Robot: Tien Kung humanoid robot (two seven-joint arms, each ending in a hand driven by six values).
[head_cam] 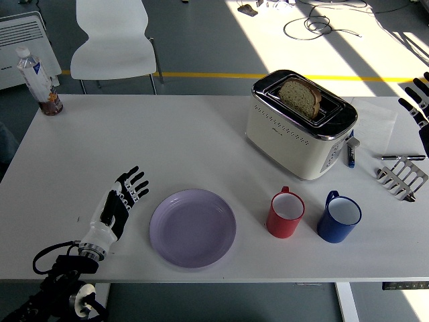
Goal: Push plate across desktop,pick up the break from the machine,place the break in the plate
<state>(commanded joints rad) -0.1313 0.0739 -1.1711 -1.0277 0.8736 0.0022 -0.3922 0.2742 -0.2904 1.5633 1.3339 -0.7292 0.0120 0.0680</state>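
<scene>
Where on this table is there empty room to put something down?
The widest bare stretch runs from the bottle at the far left to the toaster, above the plate. It is crowded on the right, around the red cup, blue cup and metal rack.

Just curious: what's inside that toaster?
A slice of brown bread stands in one slot of the toaster, its top sticking out. Its lower part is hidden inside.

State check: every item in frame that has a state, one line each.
plate: empty, flat on table
bread: upright in toaster slot
toaster: bread sticking out the top
red mug: upright
blue mug: upright
bottle: upright, capped
left robot hand: open, beside plate
right robot hand: open, at right edge
</scene>
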